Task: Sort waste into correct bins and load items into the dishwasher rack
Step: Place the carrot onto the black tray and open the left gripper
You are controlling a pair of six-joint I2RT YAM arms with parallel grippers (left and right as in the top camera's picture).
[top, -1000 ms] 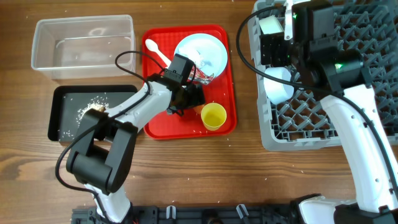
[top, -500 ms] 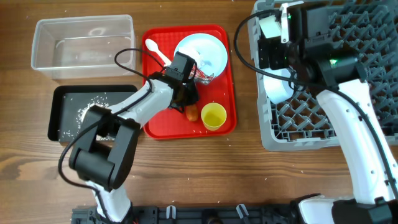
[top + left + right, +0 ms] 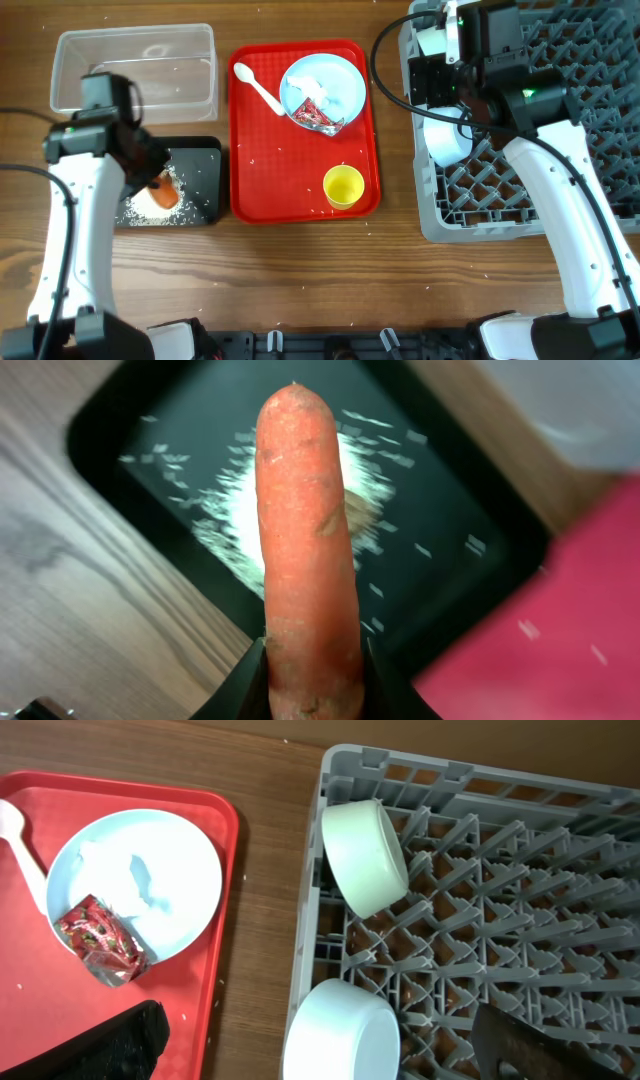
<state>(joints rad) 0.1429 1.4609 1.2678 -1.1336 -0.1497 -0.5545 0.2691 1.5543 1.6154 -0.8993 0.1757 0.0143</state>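
I am holding the carrot (image 3: 305,540) by its thick end in the left gripper (image 3: 312,688), fingers clamped on it, and hanging it over the rice (image 3: 232,525) in the black tray (image 3: 455,525), where food scraps are evidently collecting. The right gripper (image 3: 322,1055) is hovering above the rack (image 3: 520,900), fingers spread wide and empty, over the bowls (image 3: 362,855) leaning among its tines, presumably waiting for another dish.
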